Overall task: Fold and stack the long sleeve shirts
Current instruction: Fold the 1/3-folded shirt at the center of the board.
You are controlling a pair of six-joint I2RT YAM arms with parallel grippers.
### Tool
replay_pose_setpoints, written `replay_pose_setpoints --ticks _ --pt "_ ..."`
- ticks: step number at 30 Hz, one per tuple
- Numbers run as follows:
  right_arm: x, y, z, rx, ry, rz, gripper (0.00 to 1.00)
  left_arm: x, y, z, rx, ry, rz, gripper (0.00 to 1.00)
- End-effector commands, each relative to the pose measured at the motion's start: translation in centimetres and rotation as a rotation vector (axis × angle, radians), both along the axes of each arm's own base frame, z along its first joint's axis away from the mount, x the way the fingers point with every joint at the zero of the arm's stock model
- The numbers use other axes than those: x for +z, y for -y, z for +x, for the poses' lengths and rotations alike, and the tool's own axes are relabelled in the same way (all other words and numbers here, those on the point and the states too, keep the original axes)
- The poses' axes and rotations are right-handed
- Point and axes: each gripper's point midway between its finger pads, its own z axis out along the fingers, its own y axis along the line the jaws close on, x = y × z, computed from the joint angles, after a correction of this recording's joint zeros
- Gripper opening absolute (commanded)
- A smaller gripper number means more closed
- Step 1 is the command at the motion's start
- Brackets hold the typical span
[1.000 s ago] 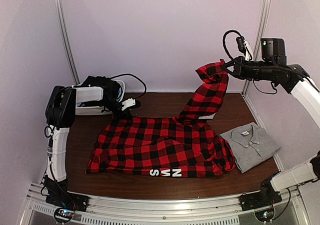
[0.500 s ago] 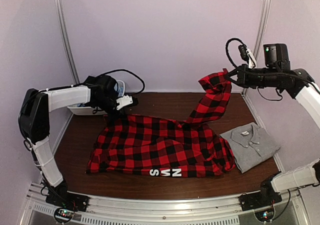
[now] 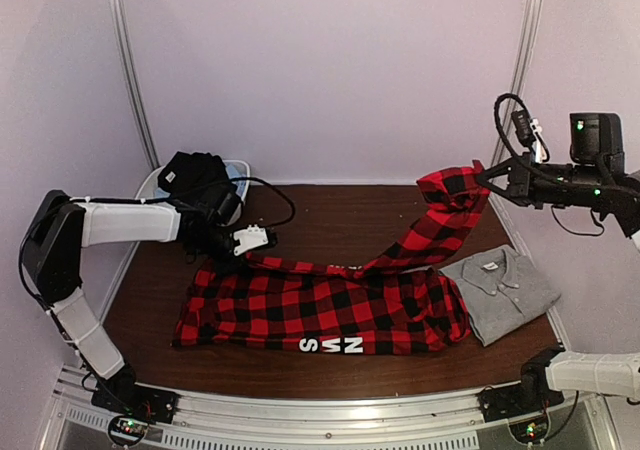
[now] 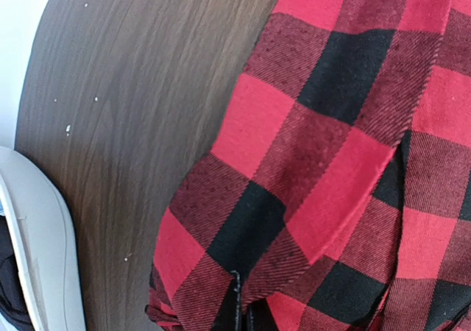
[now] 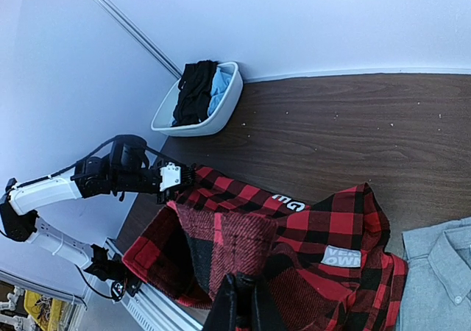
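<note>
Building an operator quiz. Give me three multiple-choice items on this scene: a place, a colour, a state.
1. The grey shirt lies: A) right of the flannel shirt; B) on top of it; C) left of it.
2. The flannel shirt's lettering is: A) yellow; B) white; C) blue.
3. The right end effector is: A) open; B) shut on the grey shirt; C) shut on the flannel shirt.
1A: it lies beside that shirt's right edge. 2B: white letters on the near hem. 3C: checked cloth hangs from it.
</note>
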Motion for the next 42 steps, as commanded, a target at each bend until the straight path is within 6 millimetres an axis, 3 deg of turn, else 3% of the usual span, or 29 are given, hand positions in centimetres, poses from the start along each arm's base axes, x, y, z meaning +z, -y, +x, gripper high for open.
replay_pose_setpoints --ticks 1,12,20,25,34,42 --pt "-1.6 0.6 -2.0 -0.018 -0.086 0.016 0.0 1.1 -0.1 0.2 0.024 0.073 0.031 0.0" --pt "-4.8 1.6 -3.1 -0.058 -0.181 -0.037 0.0 1.2 -1.4 -1.8 0.023 0.068 0.126 0.05" --pt "-6.5 1.7 -2.4 -0.068 -0.214 -0.078 0.0 -1.8 -2.4 -4.3 0.013 0.005 0.215 0.18" --pt "-6.7 1.5 -1.6 -0.065 -0.215 -0.087 0.0 -3.4 -3.9 -4.1 0.06 0.006 0.295 0.26" --pt "-7.5 1.2 -1.2 -0.054 -0.222 -0.091 0.0 -4.3 -6.7 -3.9 0.142 0.048 0.413 0.27" --pt "-7.6 1.0 -0.9 -0.047 -0.219 -0.098 0.0 -4.3 -7.3 -5.4 0.169 -0.016 0.411 0.13"
